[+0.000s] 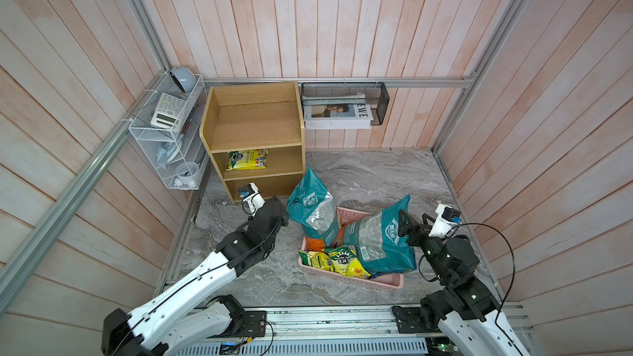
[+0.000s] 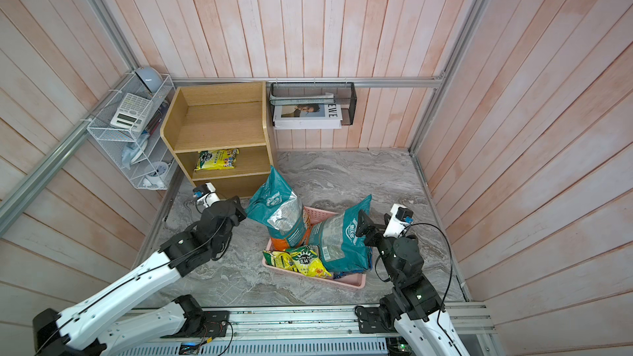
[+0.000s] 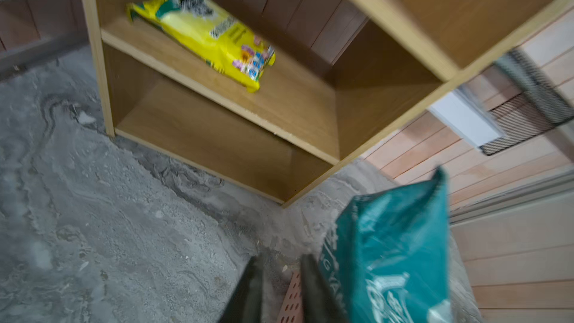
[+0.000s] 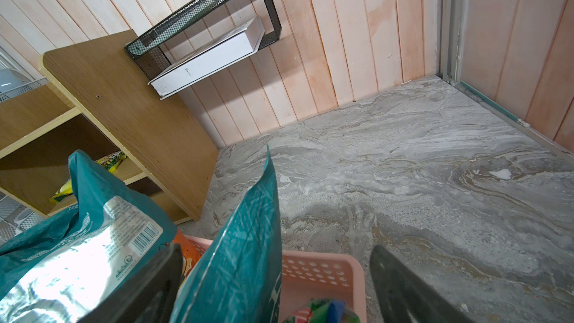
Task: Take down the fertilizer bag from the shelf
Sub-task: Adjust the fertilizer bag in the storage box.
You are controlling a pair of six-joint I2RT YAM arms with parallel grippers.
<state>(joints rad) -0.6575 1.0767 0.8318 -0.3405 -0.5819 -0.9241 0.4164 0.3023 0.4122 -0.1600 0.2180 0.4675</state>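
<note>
**Yellow fertilizer bag (image 1: pixel 247 159) not yet off the shelf (image 1: pixel 253 125)**

Bag lies flat on the middle tier of the oak unit, also clear in the left wrist view (image 3: pixel 205 32).

Left gripper (image 3: pixel 279 261): well above the grey marbled floor (image 1: pixel 376 172), in front of the shelf's bottom tier. Jaws are drawn almost together and blurred in the wrist view. I see nothing clamped, only floor and a strip of pink basket (image 1: pixel 387 280) through the slit. Fertilizer bag sits ahead of and above these jaws, well apart. Upright teal bag (image 1: pixel 311 207) stands just beside them; can't tell if it touches.

Right gripper (image 1: pixel 412 222): jaws spread wide, holding nothing. Top edge of the leaning teal bag (image 1: pixel 380 238) rises between them in the wrist view (image 4: pixel 239 243). In both top views the jaws sit at that bag's upper corner. Fertilizer bag is well apart from these jaws, past both teal bags.

Both teal bags stand in the basket. Yellow-green packets (image 1: pixel 339 261) lie in its end nearest the arm bases, behind and below the right jaws.
</note>
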